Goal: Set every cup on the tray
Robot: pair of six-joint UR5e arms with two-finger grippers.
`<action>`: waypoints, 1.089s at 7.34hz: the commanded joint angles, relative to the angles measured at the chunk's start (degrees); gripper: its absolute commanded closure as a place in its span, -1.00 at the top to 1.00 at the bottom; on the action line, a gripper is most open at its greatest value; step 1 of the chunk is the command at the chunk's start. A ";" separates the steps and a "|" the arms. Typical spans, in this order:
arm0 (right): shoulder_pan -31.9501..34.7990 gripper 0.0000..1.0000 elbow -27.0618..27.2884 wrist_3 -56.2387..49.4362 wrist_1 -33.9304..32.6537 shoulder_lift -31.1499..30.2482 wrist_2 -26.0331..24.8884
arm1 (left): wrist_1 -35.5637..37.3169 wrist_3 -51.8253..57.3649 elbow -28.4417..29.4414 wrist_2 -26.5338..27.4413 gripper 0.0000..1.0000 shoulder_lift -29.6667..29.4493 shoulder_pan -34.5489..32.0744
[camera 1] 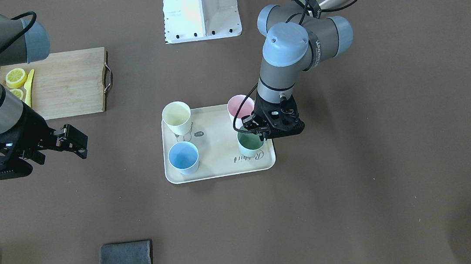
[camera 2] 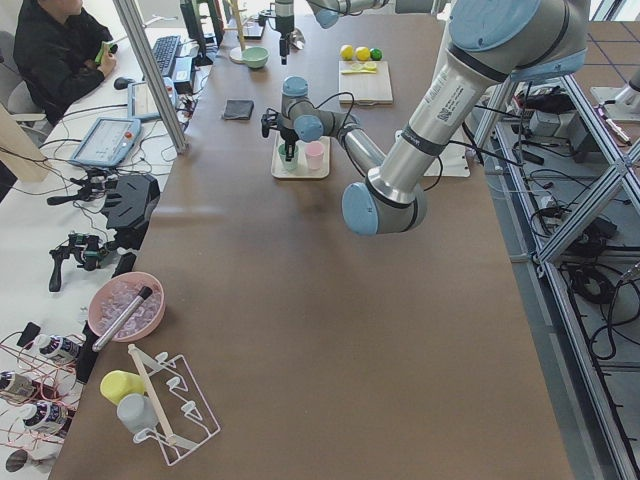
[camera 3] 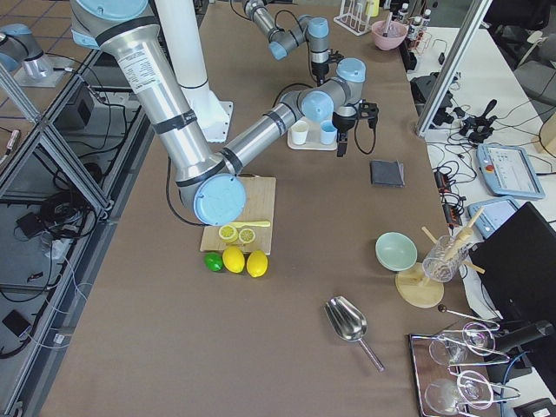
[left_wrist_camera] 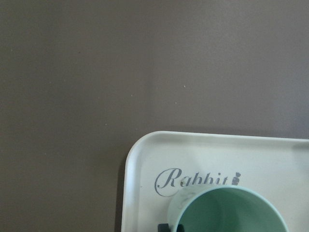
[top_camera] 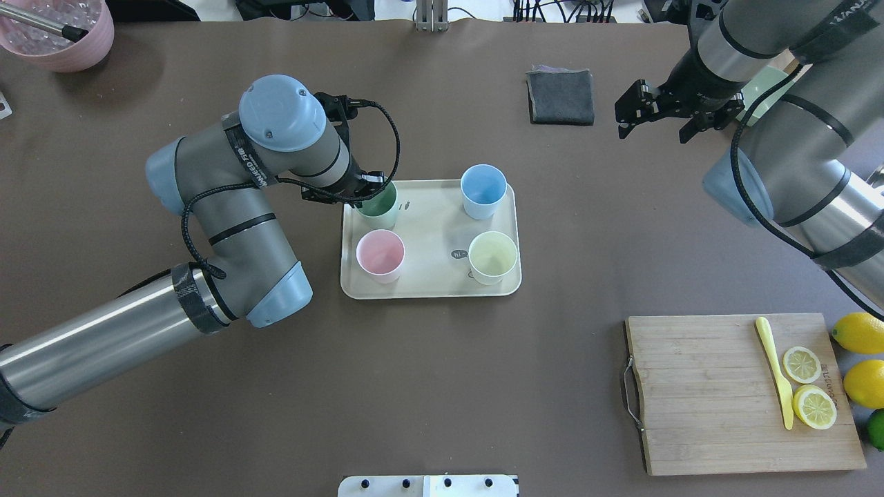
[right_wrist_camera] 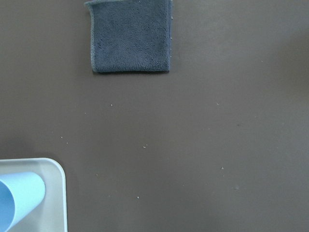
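the cream tray (top_camera: 428, 293) lies near the middle of the table (top_camera: 442, 400), and all four cups stand upright on it, apart from one another. reading the overhead view as a clock face centred on the tray, with 12 o'clock away from the robot, the mint green cup (top_camera: 378, 205) sits at 10 o'clock, the light blue cup (top_camera: 483, 190) at 2 o'clock, the pink cup (top_camera: 380, 255) at 8 o'clock and the pale yellow cup (top_camera: 492, 257) at 4 o'clock. the "rabbit" script (left_wrist_camera: 190, 181) is printed on the tray floor just beside the mint green cup

the left gripper (top_camera: 364, 185) hangs at the mint green cup's rim, on its 10 o'clock side. the left wrist view shows the dark tip of one finger (left_wrist_camera: 165, 226) just outside the cup wall. the jaws straddle the rim and pinch it

the right gripper (top_camera: 656, 128) is over bare table at 2 o'clock from the tray, well apart from it, with its jaws spread wide and nothing between them

a folded grey cloth (top_camera: 561, 96) lies at 1 o'clock from the tray. a wooden cutting board (top_camera: 718, 400) at 4 o'clock carries a yellow knife (top_camera: 775, 369) and two lemon slices (top_camera: 808, 386). a pink pot (top_camera: 59, 38) stands at the far 10 o'clock corner
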 commanded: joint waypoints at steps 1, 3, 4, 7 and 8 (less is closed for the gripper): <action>-0.04 1.00 0.05 0.09 0.00 0.00 -0.01 | -2.71 0.00 1.86 0.52 -0.74 -0.06 -0.22; 0.14 1.00 -0.04 0.00 -0.09 0.00 0.25 | -2.55 0.61 0.74 0.08 0.95 0.03 -1.35; 0.31 1.00 -0.12 -0.09 -0.09 -0.09 0.52 | -2.20 0.70 -0.93 -0.01 0.95 0.29 -1.80; 4.25 1.00 0.66 -3.49 -0.09 -3.14 3.49 | 3.75 12.29 -9.43 -12.96 0.95 5.71 -12.03; 5.84 1.00 2.32 -7.61 -0.09 -7.60 4.03 | 8.57 17.79 -16.17 -13.89 0.95 10.44 -15.65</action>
